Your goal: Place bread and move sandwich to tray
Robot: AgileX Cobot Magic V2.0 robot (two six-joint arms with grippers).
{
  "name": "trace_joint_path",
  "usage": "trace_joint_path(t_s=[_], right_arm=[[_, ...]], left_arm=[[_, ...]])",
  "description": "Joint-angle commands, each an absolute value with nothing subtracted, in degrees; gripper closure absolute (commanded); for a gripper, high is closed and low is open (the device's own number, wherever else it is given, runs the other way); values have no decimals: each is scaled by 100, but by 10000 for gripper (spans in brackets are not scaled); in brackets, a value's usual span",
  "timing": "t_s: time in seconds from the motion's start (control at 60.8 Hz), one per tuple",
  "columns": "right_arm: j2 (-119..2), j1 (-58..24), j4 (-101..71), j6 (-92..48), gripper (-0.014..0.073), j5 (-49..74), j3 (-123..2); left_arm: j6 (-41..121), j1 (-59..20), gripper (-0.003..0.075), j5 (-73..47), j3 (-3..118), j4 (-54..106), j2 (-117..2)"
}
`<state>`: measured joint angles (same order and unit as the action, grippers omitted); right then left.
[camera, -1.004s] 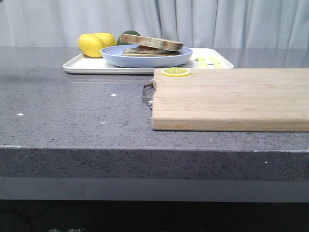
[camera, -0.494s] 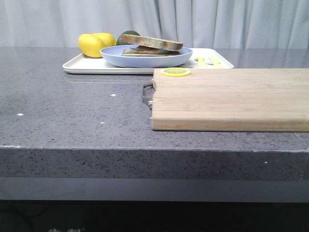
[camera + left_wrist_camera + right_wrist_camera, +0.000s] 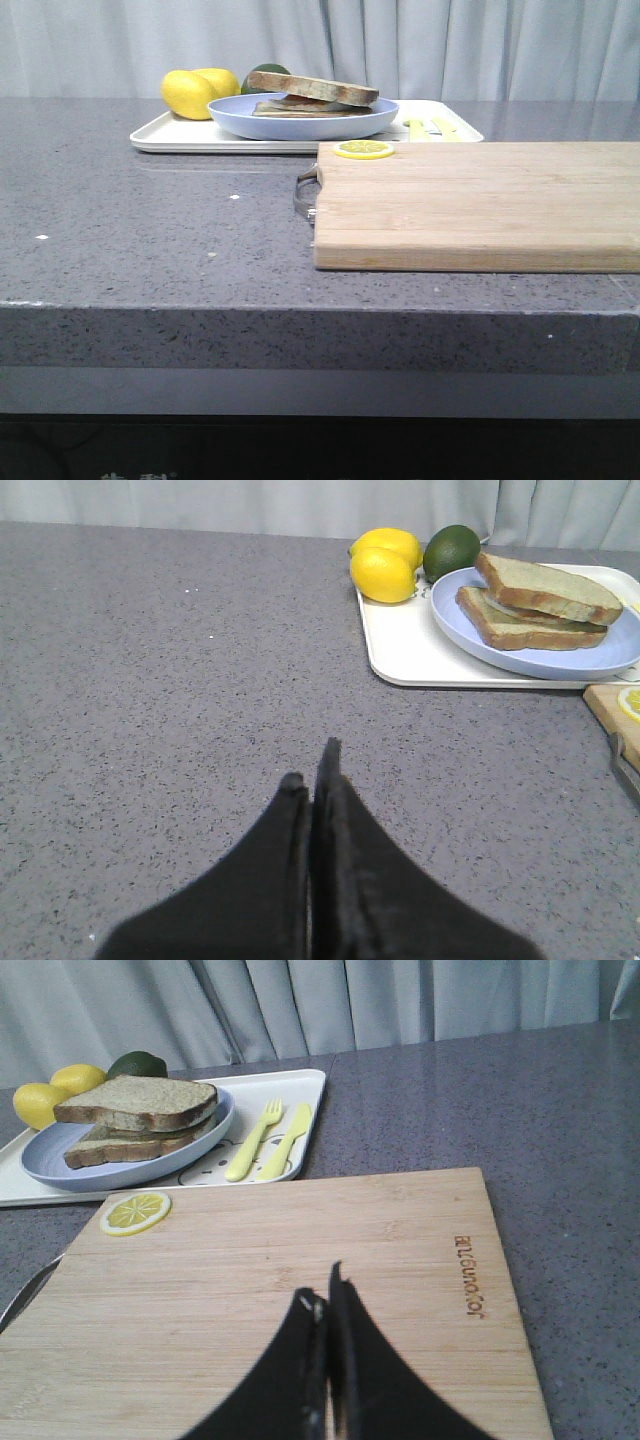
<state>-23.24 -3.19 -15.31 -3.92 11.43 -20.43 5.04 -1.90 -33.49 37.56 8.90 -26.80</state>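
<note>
though stacked, sandwich (image 3: 312, 96) filling hidden

Left end effector (image 3: 316, 780): two matte black fingers, broad at the base, tapering to narrow tips. Right end effector (image 3: 325, 1295): same black tapered form, small pale scuffs near tips.

Far left on your counter (image 3: 150, 240) lies the tray (image 3: 170, 133), bearing the plate (image 3: 300, 125) with the sandwich (image 3: 312, 95); lemons (image 3: 195, 92) sit to its left, fork (image 3: 252, 1140) and knife (image 3: 287, 1140) to its right. Nearer you, rightward, lies the board (image 3: 480, 205), a lemon slice (image 3: 364, 149) at its far-left corner.
</note>
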Motion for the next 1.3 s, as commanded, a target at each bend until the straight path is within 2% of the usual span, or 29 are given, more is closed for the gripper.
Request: trace_joint_path(t_s=[0.0,0.247,1.283], right_arm=[[-2343,-299,-1570,-428,662,697,-2202],[-2343,-299,-1570,-428,662,697,-2202],[-2343,-299,-1570,-428,662,697,-2202]], left_arm=[[479,-183,741,-2738,3635,1032,-2274],[479,-183,741,-2624,3283,1124,-1477],[479,-183,741,-2572,3088,1112,-1394]])
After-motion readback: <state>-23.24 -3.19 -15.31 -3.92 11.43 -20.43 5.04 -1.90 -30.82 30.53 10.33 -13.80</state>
